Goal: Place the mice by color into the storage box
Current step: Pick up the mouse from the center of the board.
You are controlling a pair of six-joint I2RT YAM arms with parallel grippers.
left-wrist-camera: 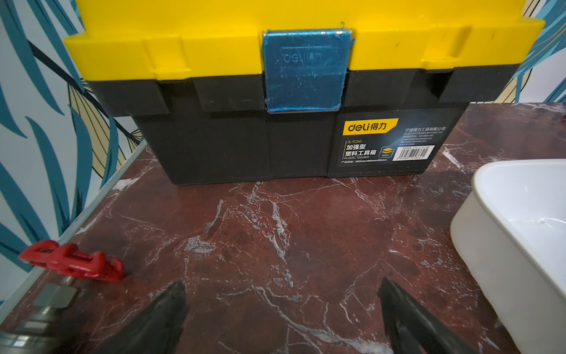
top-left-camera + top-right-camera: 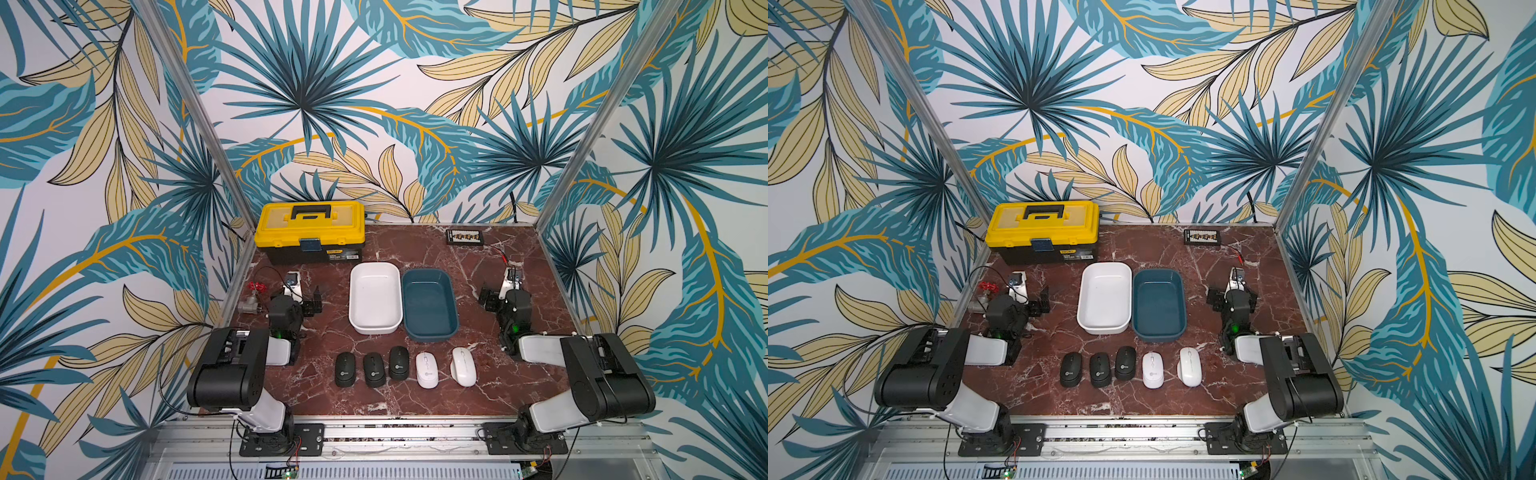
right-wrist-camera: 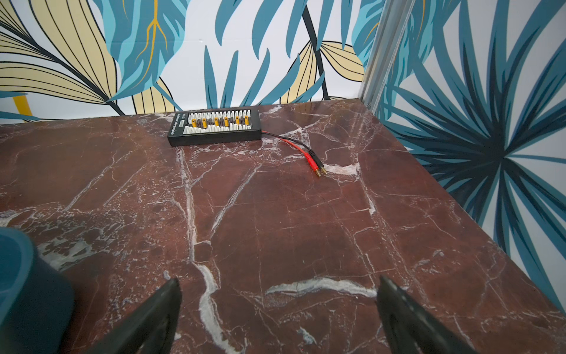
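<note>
Three black mice [image 2: 345, 369] [image 2: 373, 369] [image 2: 399, 363] and two white mice [image 2: 427, 370] [image 2: 463, 366] lie in a row near the table's front. Behind them stand a white storage box [image 2: 374, 299] and a blue storage box [image 2: 428, 303], side by side, nothing inside either. My left gripper [image 2: 312, 300] [image 1: 282, 283] rests left of the white box [image 1: 505, 230], open over bare table. On the far side of the blue box [image 3: 18, 275], my right gripper [image 2: 490, 297] [image 3: 279, 279] is open too, nothing between its fingers. No mouse shows in either wrist view.
A yellow-lidded black toolbox [image 2: 311, 232] stands shut at the back left. A red-handled valve [image 2: 253, 297] lies by the left edge, close to the left arm. A black connector board [image 2: 464, 237] with red and black leads sits at the back right. Patterned walls enclose three sides.
</note>
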